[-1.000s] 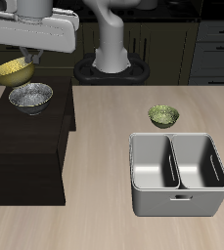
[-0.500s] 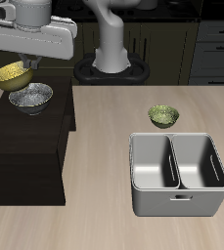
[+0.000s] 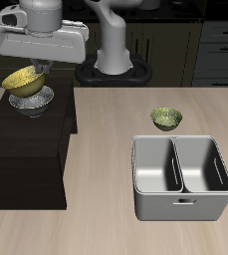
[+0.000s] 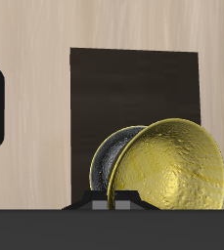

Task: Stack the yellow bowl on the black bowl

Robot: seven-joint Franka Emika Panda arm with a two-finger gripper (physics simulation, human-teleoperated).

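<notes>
The yellow bowl [image 3: 24,80] hangs tilted from my gripper [image 3: 36,70], which is shut on its rim. It hovers just above the black bowl [image 3: 32,100], which sits on the dark cabinet top [image 3: 11,125]. In the wrist view the yellow bowl [image 4: 177,166] covers much of the black bowl [image 4: 111,161], whose speckled inside shows beside it. My fingertips are in view on either side of the yellow bowl's rim.
An olive-green bowl [image 3: 166,119] sits on the wooden table. A grey two-compartment bin [image 3: 182,177] stands nearer the table's front edge. The robot base [image 3: 114,62] is at the back.
My gripper has carried the yellow bowl sideways from beyond the cabinet's edge to above the black bowl, and a little lower.
</notes>
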